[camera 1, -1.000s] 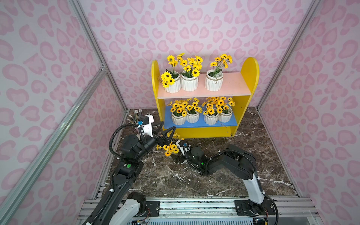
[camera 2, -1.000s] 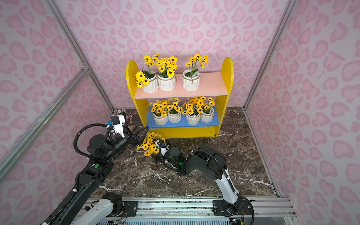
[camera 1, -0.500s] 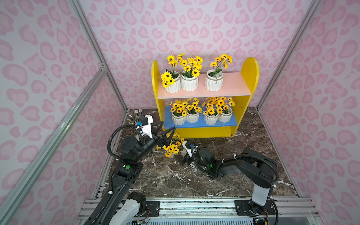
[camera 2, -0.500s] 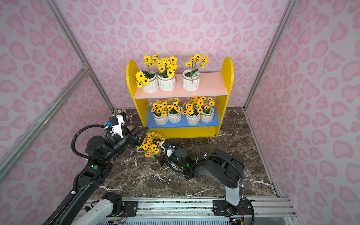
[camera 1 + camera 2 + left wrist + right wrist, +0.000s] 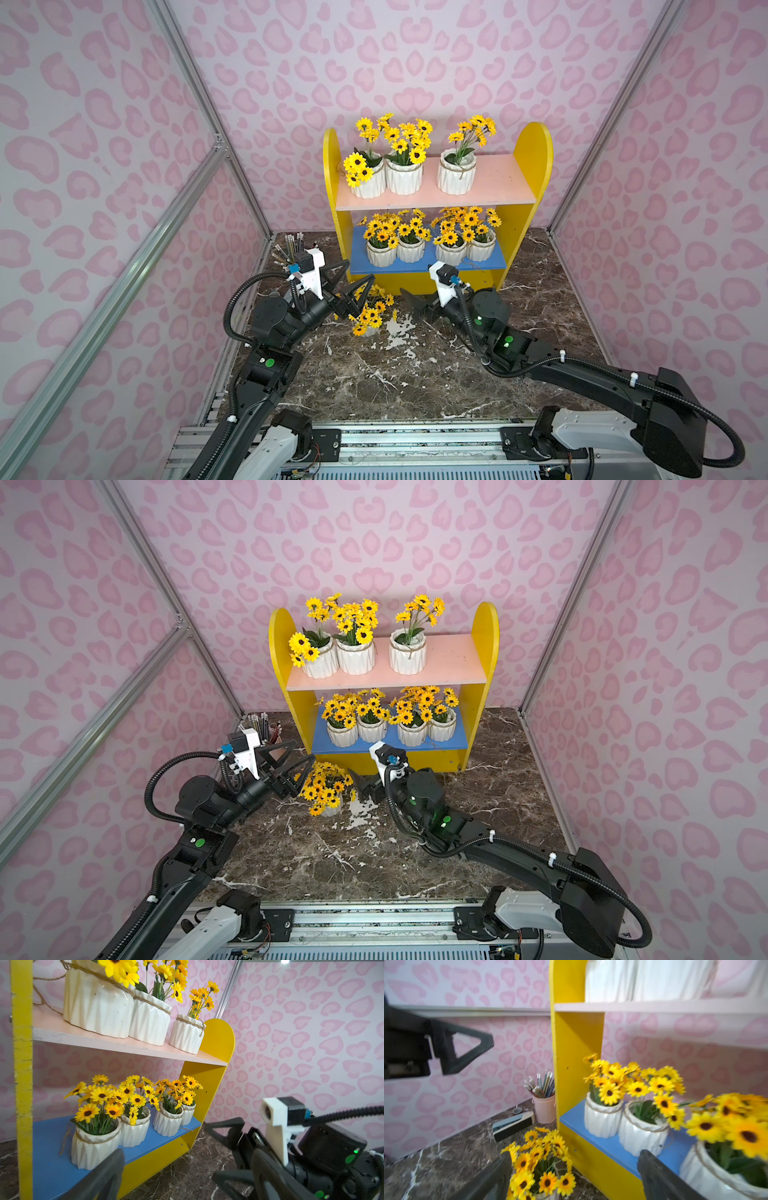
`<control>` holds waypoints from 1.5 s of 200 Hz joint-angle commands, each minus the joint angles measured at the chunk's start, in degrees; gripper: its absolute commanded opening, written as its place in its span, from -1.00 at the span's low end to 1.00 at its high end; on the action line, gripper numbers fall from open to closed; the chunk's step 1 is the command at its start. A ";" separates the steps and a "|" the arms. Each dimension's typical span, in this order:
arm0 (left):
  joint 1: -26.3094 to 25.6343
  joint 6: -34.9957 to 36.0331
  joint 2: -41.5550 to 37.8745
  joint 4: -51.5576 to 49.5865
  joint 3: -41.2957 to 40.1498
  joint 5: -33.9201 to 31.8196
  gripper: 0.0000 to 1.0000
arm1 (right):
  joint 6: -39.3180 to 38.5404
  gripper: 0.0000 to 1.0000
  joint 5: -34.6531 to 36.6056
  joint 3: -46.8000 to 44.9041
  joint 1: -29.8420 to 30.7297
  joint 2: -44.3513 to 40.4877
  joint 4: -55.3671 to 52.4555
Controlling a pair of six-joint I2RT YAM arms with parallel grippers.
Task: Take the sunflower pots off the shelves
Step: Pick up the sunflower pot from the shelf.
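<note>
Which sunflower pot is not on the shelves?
The pot standing on the marble top, in front of the shelves. Three others sit on the pink board and four on the blue board.

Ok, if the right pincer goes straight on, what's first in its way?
Likely the yellow side of the shelves, ahead of the open right pincer. The sunflower pot on the tabletop sits below that line; depth is unclear.
</note>
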 commanded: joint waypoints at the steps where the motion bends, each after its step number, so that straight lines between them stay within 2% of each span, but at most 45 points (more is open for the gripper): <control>1: 0.02 -0.08 0.64 2.29 0.06 -0.22 0.95 | 1.94 0.93 1.79 5.58 -0.73 -1.05 -9.39; 19: -0.29 -1.89 1.06 3.35 -0.09 1.84 0.95 | 0.82 0.94 2.25 9.78 -1.03 -0.93 -12.52; 33: -1.44 -2.07 0.40 3.44 0.16 2.19 0.95 | 1.06 0.92 5.83 11.90 -1.04 -0.70 -13.49; 62: -4.43 -1.22 -2.03 3.15 -0.78 -0.37 0.95 | 7.38 0.92 11.62 16.22 -1.63 -1.29 -18.48; 108: -7.32 -1.09 -2.46 2.54 -0.47 -0.47 0.95 | 12.61 0.92 17.14 22.45 -1.84 -3.70 -29.45; 151: -8.32 -0.30 -3.44 1.75 -0.02 -0.32 0.95 | 7.52 0.98 19.95 29.42 -3.14 -0.35 -35.57; 166: -8.49 -0.16 -4.10 2.22 -0.10 0.45 0.95 | 5.03 0.98 18.28 29.43 -5.37 0.57 -33.18; 189: -8.49 0.69 -4.60 2.16 -0.12 0.53 0.95 | 4.94 0.98 14.83 34.75 -11.62 3.05 -32.94; 236: -8.51 2.11 -4.12 0.41 0.54 -0.79 0.95 | 0.14 0.98 -0.07 42.47 -21.24 10.04 -32.45; 251: -8.51 2.33 -4.13 0.43 0.50 -0.59 0.95 | -1.16 0.97 -5.02 46.68 -23.24 13.35 -33.87; 300: -8.49 2.33 -3.35 0.92 0.61 0.28 0.95 | -1.35 0.97 -10.88 54.93 -26.86 20.70 -33.97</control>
